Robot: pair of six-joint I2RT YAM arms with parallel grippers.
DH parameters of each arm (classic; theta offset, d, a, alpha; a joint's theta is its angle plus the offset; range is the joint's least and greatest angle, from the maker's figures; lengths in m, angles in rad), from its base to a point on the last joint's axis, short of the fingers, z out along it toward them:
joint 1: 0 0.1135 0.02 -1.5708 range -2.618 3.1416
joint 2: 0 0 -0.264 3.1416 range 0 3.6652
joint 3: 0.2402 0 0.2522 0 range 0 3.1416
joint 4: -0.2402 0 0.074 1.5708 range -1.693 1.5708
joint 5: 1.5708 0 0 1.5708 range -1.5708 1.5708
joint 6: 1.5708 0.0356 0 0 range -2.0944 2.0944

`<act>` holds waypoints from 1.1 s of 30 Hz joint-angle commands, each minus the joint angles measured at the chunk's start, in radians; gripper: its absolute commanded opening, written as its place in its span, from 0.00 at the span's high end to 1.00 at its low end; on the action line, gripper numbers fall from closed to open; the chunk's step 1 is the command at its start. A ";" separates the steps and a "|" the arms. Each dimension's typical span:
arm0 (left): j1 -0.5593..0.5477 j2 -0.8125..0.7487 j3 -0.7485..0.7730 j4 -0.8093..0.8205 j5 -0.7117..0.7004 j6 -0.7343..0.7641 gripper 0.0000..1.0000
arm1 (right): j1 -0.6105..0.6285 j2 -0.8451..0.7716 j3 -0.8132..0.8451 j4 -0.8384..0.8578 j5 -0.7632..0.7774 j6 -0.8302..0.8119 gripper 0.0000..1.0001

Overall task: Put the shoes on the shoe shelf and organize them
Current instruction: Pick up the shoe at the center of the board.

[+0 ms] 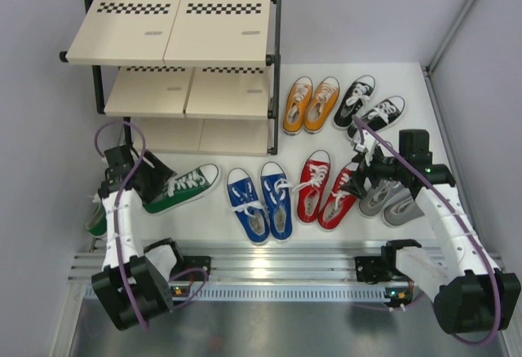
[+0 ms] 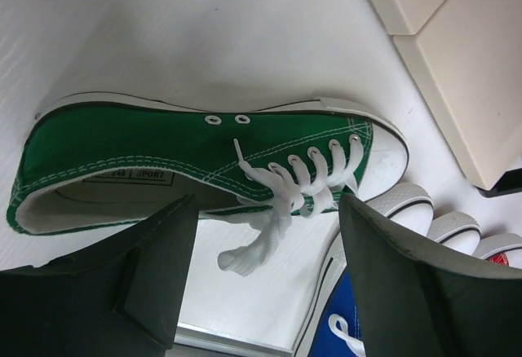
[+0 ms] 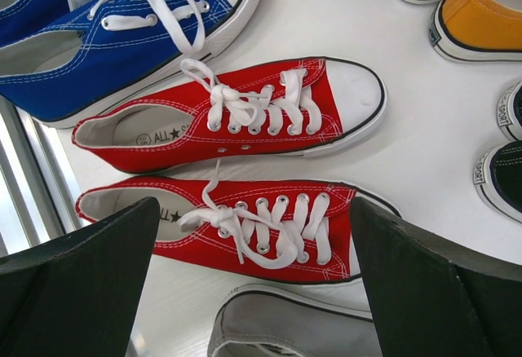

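The shoe shelf stands at the back left, its boards bare. One green shoe lies in front of it; its mate is mostly hidden behind the left arm. My left gripper is open just over the green shoe's heel end; in the left wrist view the gripper hangs beside the green shoe. The blue pair, red pair, orange pair and black pair lie on the table. My right gripper is open above a red shoe and a grey shoe.
The white table ends at the metal rail in front of the shoes. Grey walls close in the back and both sides. The grey pair lies at the right, partly under the right arm.
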 commanded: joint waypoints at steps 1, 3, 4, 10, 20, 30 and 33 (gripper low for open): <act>0.001 0.060 0.032 -0.003 0.023 -0.015 0.25 | -0.009 -0.003 0.034 -0.005 -0.046 -0.029 0.01; 0.000 0.099 0.017 0.034 0.064 -0.019 0.27 | -0.009 -0.005 0.034 -0.006 -0.047 -0.031 0.01; 0.000 0.108 0.009 0.044 0.077 -0.022 0.28 | -0.011 -0.003 0.034 -0.008 -0.049 -0.031 0.01; 0.001 0.140 -0.068 0.150 0.152 -0.054 0.34 | -0.009 0.000 0.038 -0.013 -0.055 -0.032 0.00; 0.000 0.136 -0.174 0.376 0.270 -0.148 0.72 | -0.009 0.000 0.038 -0.014 -0.055 -0.032 0.01; 0.001 -0.084 -0.191 0.517 0.333 -0.390 1.00 | -0.011 0.006 0.040 -0.020 -0.060 -0.031 0.01; 0.003 -0.127 -0.197 0.555 0.310 -0.476 1.00 | -0.009 0.006 0.040 -0.020 -0.061 -0.027 0.01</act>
